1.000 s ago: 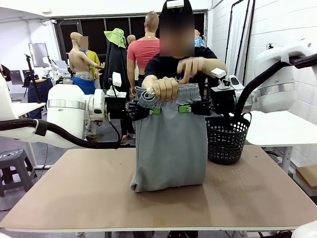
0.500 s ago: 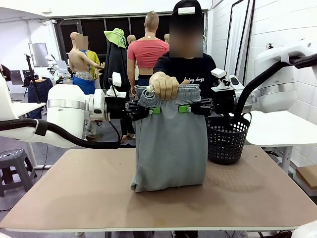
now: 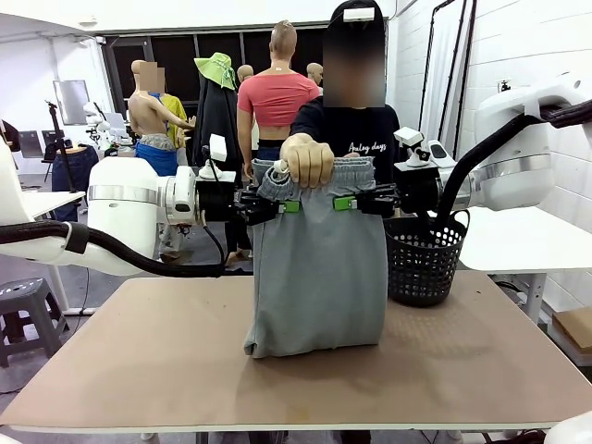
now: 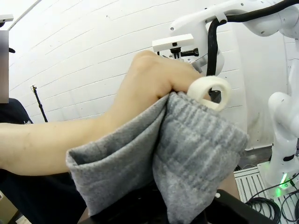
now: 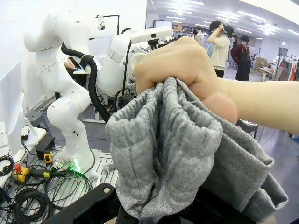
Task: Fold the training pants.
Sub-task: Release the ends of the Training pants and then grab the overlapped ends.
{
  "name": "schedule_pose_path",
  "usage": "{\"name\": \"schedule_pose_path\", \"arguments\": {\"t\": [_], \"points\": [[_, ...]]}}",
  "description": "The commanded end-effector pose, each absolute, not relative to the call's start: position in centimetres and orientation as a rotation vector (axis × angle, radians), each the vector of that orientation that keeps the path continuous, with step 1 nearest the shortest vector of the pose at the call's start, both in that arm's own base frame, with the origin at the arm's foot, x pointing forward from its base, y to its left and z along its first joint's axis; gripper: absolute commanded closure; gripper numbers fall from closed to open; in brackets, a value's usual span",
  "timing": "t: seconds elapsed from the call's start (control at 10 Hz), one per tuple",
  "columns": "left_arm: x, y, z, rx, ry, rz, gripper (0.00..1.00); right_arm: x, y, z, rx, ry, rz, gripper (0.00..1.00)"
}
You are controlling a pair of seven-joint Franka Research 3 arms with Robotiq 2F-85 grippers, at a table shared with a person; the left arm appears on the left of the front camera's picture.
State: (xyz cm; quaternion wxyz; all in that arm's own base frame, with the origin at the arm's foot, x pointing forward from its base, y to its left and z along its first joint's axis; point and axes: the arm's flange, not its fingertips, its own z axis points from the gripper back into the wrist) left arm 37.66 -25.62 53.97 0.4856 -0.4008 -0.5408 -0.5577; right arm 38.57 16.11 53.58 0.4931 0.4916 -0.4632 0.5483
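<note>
Gone is the person's second hand, so one hand (image 3: pixel 307 159) grips mid-waistband between the left gripper (image 3: pixel 289 206) and right gripper (image 3: pixel 344 203), both clamped on the training pants (image 3: pixel 319 277), which hang long-axis down onto the table (image 3: pixel 139 351).

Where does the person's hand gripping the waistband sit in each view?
Front view: hand upper centre, atop the hanging training pants.
Left wrist view: hand centre, above the bunched pants.
Right wrist view: hand upper middle, above the bunched pants.
Shared landmark: the grey waistband clenched in it.
</note>
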Motion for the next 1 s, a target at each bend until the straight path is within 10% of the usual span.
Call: {"name": "schedule_pose_path", "arguments": {"t": [0.0,0.4,0.9], "points": [[37.38,-25.58,53.88,-0.986,-1.356,-1.349,1.00,38.47,16.48,53.77,1.213,-1.137,1.320,1.00],[37.44,-25.40,53.79,-0.988,-1.312,-1.351,1.00,38.49,16.13,53.67,1.204,-1.099,1.325,1.00],[37.05,-24.68,53.29,-0.993,-1.316,-1.306,0.00,38.57,16.05,53.88,1.242,-1.050,1.287,0.03]]}}
